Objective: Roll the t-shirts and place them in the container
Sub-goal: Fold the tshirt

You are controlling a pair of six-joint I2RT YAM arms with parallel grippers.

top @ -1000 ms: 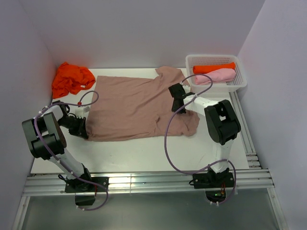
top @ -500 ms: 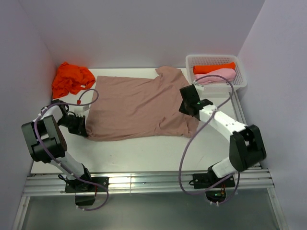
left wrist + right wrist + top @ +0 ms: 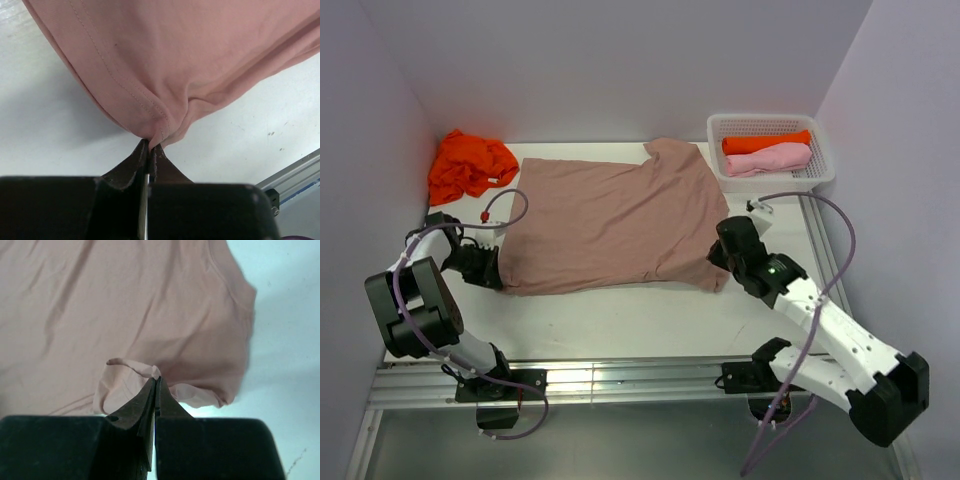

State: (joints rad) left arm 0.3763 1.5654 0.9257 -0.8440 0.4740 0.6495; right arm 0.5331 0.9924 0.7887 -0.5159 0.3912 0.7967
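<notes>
A dusty pinkish-brown t-shirt (image 3: 610, 215) lies spread across the white table, folded lengthwise. My left gripper (image 3: 492, 268) is shut on its near left corner, and the hem (image 3: 155, 131) bunches right at the closed tips (image 3: 151, 146). My right gripper (image 3: 718, 255) is shut on the shirt's near right edge; a small fold of cloth (image 3: 150, 371) is pinched at its tips (image 3: 156, 381). A crumpled bright orange t-shirt (image 3: 470, 163) sits at the back left. In the basket lie a rolled orange t-shirt (image 3: 765, 142) and a rolled light pink t-shirt (image 3: 768, 158).
The white mesh basket (image 3: 770, 124) stands at the back right corner. Aluminium rails (image 3: 620, 380) run along the table's near edge and down its right side. Grey walls close in left, right and behind. Purple cables loop off both arms.
The right arm swung out to the right and its gripper rose and moved from the shirt's right side to the near right edge, still shut on the cloth. The left gripper stayed on its corner.
</notes>
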